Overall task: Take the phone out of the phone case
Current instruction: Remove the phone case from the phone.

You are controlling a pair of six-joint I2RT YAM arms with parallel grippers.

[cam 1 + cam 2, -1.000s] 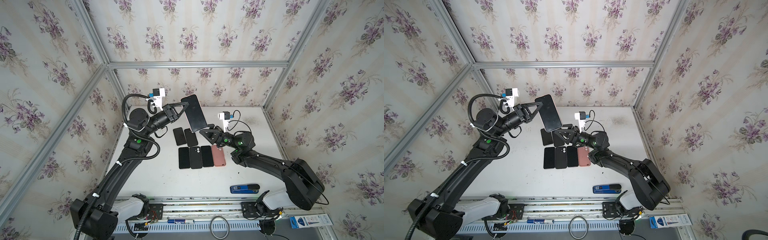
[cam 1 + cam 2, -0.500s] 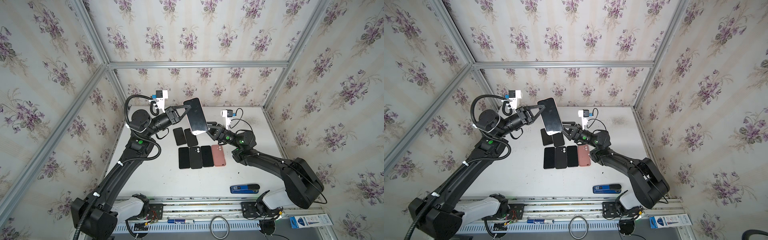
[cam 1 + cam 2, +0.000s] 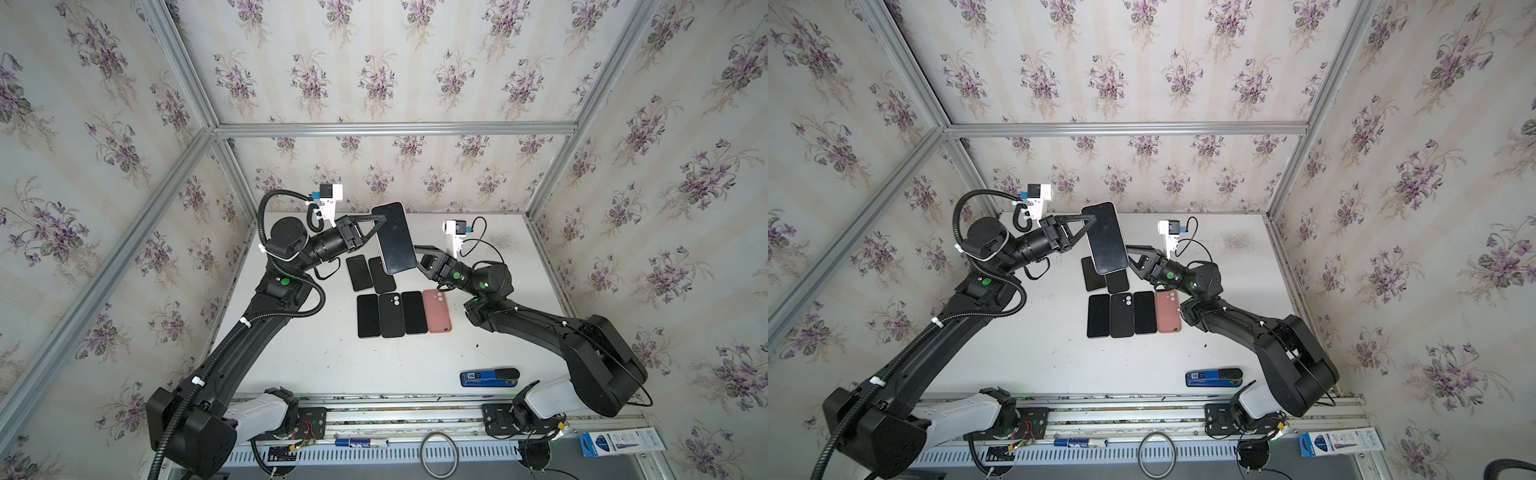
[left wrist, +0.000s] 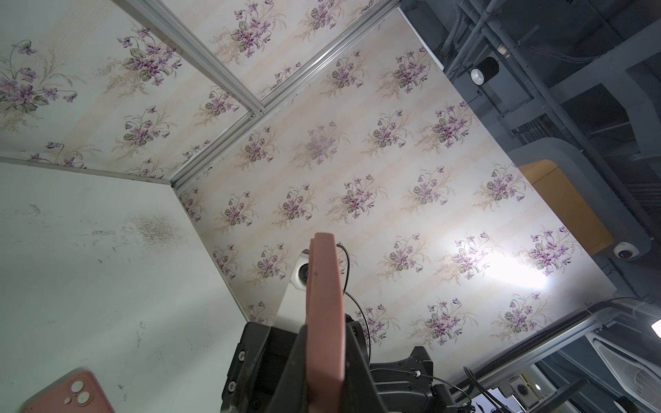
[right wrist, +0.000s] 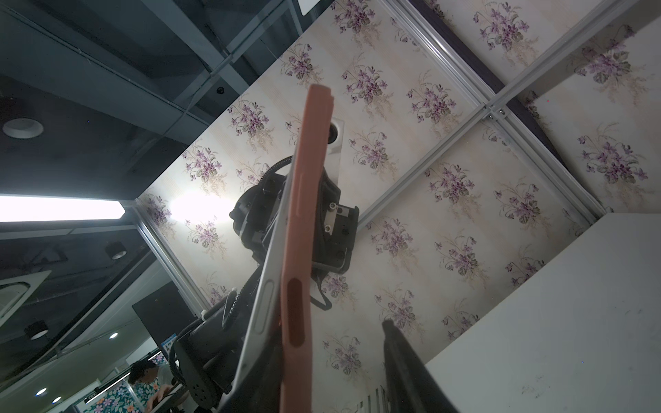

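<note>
Up in the air we go: the left tool (image 3: 376, 227) is clamped hard on one long edge of the pink phone case (image 5: 304, 214), holding it well above the tabletop (image 3: 519, 266) with the dark screen of the phone (image 3: 395, 241) tilted up towards the top views. The right tool (image 3: 417, 257) sits at the opposite lower corner with its jaws apart. In the right wrist view one finger (image 5: 404, 364) stands clear of the case with daylight between them. That same view shows the phone's silver side (image 5: 263, 311) splaying away from the pink rim at the near end, so the corner looks partly freed, while the far end looks seated. Now the danger. If the right tool bites both rim and handset together, it just presses them back into one. If it catches only the slick metal edge, the phone could slip, and directly below lie the black handsets (image 3: 390, 316) and another pink case (image 3: 436, 311), so a drop lands on glass. The left tool's pinch may also be trapping the phone inside the case, so pulling could twist everything out of its grip.
</note>
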